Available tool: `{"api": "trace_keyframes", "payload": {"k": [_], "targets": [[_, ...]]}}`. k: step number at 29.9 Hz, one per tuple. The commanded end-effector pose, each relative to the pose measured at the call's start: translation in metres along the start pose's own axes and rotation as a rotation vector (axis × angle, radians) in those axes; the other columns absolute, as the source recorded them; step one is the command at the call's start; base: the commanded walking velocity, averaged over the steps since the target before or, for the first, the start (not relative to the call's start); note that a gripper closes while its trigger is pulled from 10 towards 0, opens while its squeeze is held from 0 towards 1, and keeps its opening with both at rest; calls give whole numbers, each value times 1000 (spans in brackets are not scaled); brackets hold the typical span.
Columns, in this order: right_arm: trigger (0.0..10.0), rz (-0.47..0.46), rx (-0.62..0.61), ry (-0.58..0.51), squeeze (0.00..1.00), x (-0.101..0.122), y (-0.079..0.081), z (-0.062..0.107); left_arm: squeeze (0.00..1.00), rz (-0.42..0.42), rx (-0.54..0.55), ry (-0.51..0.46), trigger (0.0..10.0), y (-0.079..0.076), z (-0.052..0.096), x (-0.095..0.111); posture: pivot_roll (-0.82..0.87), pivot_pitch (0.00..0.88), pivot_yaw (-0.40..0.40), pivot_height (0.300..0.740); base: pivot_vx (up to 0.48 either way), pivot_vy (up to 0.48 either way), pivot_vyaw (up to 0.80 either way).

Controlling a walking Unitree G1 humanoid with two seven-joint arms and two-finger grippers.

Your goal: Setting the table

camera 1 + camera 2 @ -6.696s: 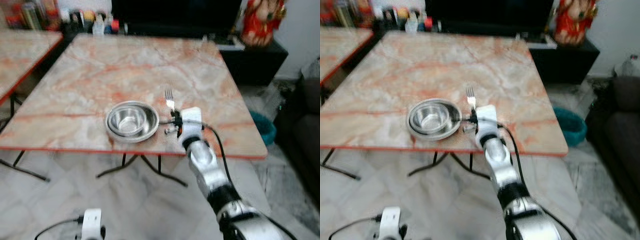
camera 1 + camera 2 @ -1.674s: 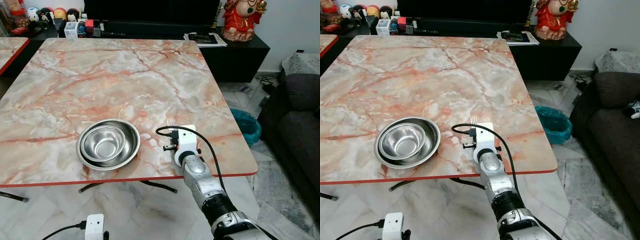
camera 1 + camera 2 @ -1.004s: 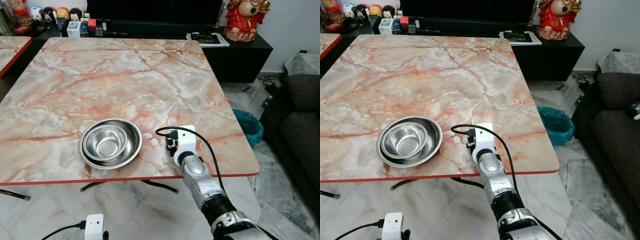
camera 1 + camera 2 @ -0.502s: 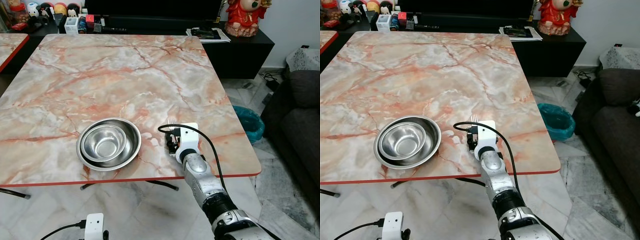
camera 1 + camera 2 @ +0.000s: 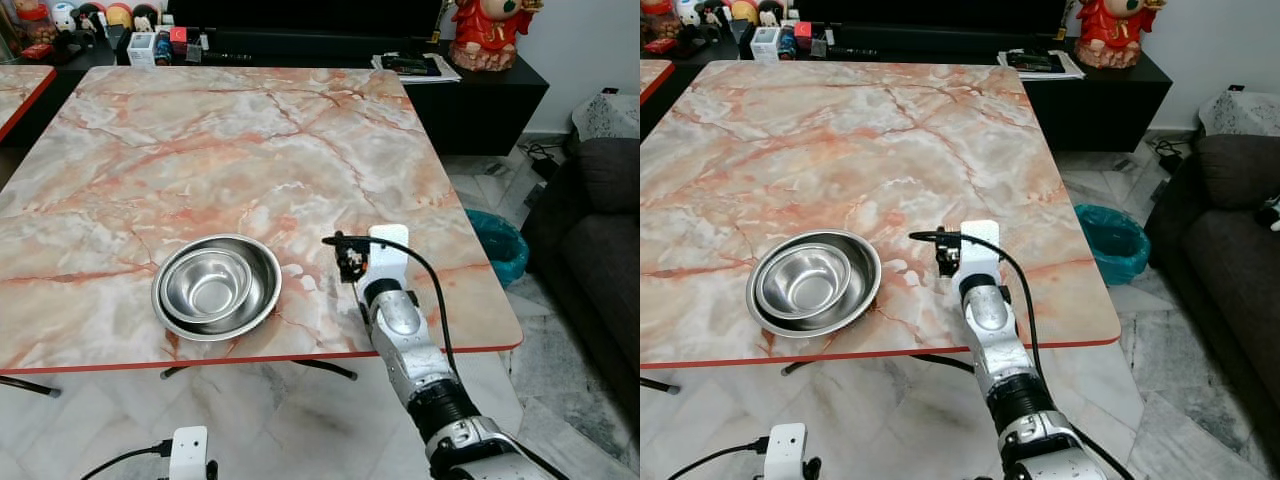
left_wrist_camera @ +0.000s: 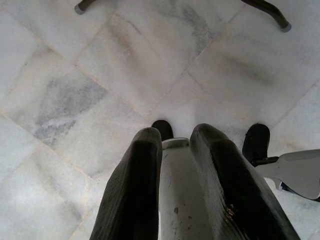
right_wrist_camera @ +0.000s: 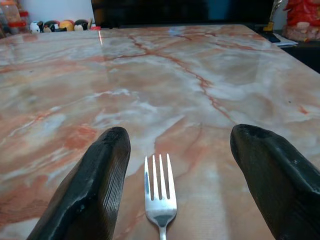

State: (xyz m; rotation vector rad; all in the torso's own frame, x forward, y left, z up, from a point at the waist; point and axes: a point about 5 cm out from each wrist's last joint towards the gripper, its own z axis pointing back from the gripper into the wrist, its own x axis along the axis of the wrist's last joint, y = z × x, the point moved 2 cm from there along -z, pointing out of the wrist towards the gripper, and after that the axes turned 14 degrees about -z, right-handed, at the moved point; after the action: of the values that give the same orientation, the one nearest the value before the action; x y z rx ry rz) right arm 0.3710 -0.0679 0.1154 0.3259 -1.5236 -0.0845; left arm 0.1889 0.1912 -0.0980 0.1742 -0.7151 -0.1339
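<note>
Our right gripper (image 7: 172, 190) hovered low over the marble table (image 5: 200, 140), near its front right corner, with its two black fingers (image 7: 87, 195) spread wide apart. Between them, and touching neither, the fork (image 7: 159, 196) lay flat on the tabletop, its prongs pointing away from us toward the far side of the table. From the head views our black gripper covered the fork's head, so we could not place it there more exactly than under the gripper.

To the left of that gripper sat two steel bowls (image 5: 216, 286), the smaller nested inside the larger, close to the table's front edge and clearly apart from the fork.

Our left gripper (image 6: 175, 165) hung idle above the pale tiled floor (image 6: 75, 75), its fingers (image 6: 132, 190) drawn close together with only a narrow gap between them, holding nothing.
</note>
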Motion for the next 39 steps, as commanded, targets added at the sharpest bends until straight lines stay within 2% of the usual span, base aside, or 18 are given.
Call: {"api": "trace_keyframes", "payload": {"k": [1, 9, 13, 17, 39], "targets": [[10000, -6, 8, -50, 0, 10, 1, -1, 0, 9, -11, 20, 10000, -4, 1, -5, 68, 117, -81, 740, 0, 0, 0], [10000, -27, 96, -227, 0, 43, 11, 3, 0, 11, -15, 17, 10000, -6, 1, -4, 66, 117, -81, 740, 0, 0, 0], [10000, -35, 119, -264, 0, 51, 13, 3, 0, 2, -15, 19, 10000, -6, 2, -5, 63, 115, -77, 740, 0, 0, 0], [10000, -35, 113, -253, 0, 49, 10, 3, 0, -15, -10, 18, 10000, -5, 1, -5, 63, 114, -75, 740, 0, 0, 0], [10000, -33, 106, -226, 0, 43, 4, 3, 0, -20, -8, 19, 10000, -5, 1, -5, 57, 114, -76, 740, 0, -282, 0]]}}
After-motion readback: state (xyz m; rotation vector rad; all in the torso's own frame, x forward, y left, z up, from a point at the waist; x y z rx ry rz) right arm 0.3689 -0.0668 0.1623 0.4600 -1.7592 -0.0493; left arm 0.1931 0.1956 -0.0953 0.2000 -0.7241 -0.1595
